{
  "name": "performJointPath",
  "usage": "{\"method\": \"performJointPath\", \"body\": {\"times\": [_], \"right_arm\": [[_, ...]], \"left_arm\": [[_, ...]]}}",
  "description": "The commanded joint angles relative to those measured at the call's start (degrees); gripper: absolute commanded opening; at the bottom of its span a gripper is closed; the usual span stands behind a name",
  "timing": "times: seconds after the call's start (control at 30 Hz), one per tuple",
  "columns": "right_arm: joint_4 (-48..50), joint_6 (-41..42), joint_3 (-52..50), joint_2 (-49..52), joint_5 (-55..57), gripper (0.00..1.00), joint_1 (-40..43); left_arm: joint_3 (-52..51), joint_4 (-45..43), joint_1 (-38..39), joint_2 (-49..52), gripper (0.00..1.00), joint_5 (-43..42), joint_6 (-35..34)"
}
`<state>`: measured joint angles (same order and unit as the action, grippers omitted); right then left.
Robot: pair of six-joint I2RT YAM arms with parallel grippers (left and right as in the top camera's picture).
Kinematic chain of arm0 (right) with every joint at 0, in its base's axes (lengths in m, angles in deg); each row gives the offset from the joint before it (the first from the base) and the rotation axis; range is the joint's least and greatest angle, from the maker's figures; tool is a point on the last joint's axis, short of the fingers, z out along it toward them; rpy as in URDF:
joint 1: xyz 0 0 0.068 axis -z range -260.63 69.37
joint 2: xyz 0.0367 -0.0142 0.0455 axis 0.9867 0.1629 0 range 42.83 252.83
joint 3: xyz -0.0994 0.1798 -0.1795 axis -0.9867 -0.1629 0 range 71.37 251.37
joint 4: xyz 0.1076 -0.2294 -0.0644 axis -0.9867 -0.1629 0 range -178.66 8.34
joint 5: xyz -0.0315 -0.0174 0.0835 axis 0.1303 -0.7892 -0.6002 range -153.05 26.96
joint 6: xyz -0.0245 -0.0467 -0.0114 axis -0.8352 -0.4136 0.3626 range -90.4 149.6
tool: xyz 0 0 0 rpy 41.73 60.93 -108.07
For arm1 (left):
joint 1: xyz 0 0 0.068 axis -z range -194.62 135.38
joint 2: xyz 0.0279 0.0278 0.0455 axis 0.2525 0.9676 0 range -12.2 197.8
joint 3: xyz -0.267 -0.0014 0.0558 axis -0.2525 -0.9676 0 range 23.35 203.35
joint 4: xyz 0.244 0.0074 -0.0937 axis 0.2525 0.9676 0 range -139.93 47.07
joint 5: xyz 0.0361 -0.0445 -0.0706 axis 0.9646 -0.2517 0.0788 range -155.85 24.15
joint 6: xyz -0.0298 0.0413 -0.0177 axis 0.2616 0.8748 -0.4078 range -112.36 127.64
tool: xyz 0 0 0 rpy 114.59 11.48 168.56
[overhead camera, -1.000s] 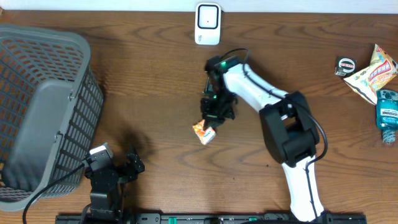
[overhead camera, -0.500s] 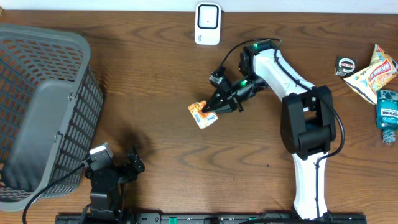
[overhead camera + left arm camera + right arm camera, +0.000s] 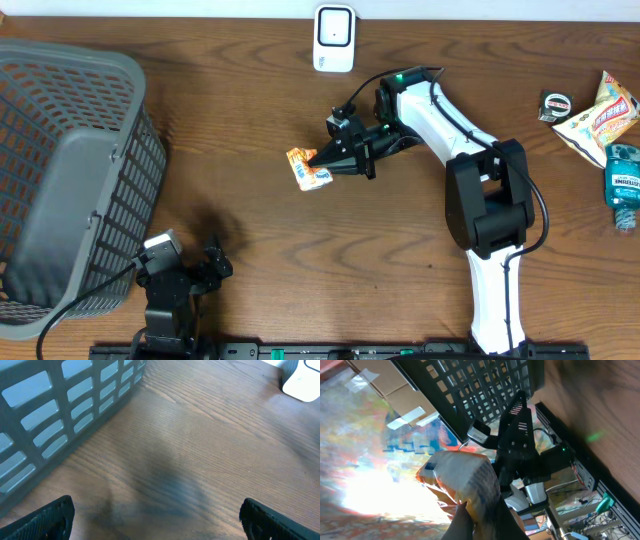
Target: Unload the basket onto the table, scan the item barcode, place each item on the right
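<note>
White right arm, black joints, green light, black left arm, black fingers

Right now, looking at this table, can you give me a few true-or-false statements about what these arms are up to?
1. The right gripper is shut on a small orange packet. True.
2. The packet lies in the grey basket. False: it is in the gripper, outside the basket.
3. The left gripper is shut. False: the left gripper is open and empty.
4. A white scanner stands at the far edge of the table. True.
</note>
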<state>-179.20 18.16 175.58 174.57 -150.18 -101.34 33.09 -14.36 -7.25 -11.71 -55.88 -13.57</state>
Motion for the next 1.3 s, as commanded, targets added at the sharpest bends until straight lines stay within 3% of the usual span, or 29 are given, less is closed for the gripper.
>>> {"method": "performJointPath", "body": {"times": [0.0, 0.23, 0.4, 0.63, 0.87, 1.03, 1.27], "right_arm": [[0.0, -0.9, 0.6, 0.0, -2.4, 0.01, -0.2], [0.0, -6.3, 0.6, 0.0, 0.9, 0.01, -0.2], [0.0, -9.4, 0.5, -0.3, 15.4, 0.01, 0.1], [0.0, -11.6, -6.0, -8.0, 17.8, 0.01, 0.2], [0.0, -15.9, -21.0, -17.2, 9.0, 0.01, 0.5], [0.0, -17.9, -29.1, -17.7, 3.8, 0.01, 0.0], [0.0, -26.5, -30.8, -17.8, 1.4, 0.01, 1.7]], "left_arm": [[-0.6, 0.4, -0.1, -0.3, 0.98, 0.6, -0.5], [-0.6, 0.4, -0.1, -0.3, 0.98, 0.6, -0.5], [-0.6, 0.4, -0.1, -0.3, 0.98, 0.6, -0.5], [-0.6, 0.4, -0.1, -0.3, 0.98, 0.6, -0.5], [-0.6, 0.4, -0.1, -0.3, 0.98, 0.6, -0.5], [-0.6, 0.4, -0.1, -0.3, 0.98, 0.6, -0.5], [-0.6, 0.4, -0.1, -0.3, 0.98, 0.6, -0.5]]}}
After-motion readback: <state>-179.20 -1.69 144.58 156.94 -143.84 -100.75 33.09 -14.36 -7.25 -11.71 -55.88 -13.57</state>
